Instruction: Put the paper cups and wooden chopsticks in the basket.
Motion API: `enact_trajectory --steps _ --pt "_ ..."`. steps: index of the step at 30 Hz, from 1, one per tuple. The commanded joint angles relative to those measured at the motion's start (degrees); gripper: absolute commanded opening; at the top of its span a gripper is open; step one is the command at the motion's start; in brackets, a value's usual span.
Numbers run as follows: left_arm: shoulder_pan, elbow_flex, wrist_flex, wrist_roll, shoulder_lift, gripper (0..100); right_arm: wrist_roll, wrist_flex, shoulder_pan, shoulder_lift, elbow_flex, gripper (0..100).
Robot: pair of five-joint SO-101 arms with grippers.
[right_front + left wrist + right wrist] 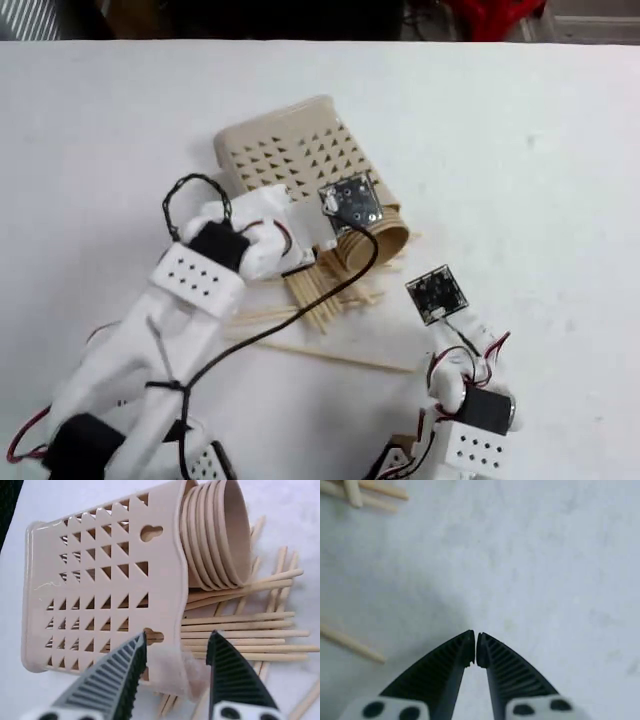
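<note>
My left jaws are apart at the rim of the tipped beige perforated basket (pixel 100 590) (tan paper cups (pixel 220 535) stacked at its mouth, wooden chopsticks (pixel 240 630) beside). My right jaws sit together over the white surface (pixel 545 555).

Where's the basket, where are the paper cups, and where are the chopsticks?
basket (pixel 100 580): left wrist view, on its holed side wall.
paper cups (pixel 237 530): left wrist view, inside the front cup.
chopsticks (pixel 235 630): left wrist view, on one stick mid-pile.

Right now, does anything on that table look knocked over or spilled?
The basket lies on its side, a stack of paper cups poking from its mouth, and wooden chopsticks lie scattered on the table beside it.
</note>
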Motion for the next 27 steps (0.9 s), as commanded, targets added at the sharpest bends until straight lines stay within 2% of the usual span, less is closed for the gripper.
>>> enact_trajectory --steps 1,4,12,16,27 --pt "-2.59 -0.35 -6.86 -1.32 6.02 19 -0.53 0.66 0.4 -1.36 -0.35 2.4" --pt "-4.09 -0.35 -10.37 -3.52 9.1 17 -0.53 0.66 0.4 -1.36 -0.35 2.4" --pt "-6.55 1.41 -15.91 -3.69 10.07 17 -0.53 0.66 0.04 -1.36 -0.26 2.4" --pt "-7.6 5.19 -21.71 -3.78 9.98 17 -0.53 0.66 0.04 -1.36 -0.26 2.4" --pt "-9.63 10.73 -31.3 -0.7 9.36 5 -0.53 0.66 0.04 -1.36 -0.26 2.4"
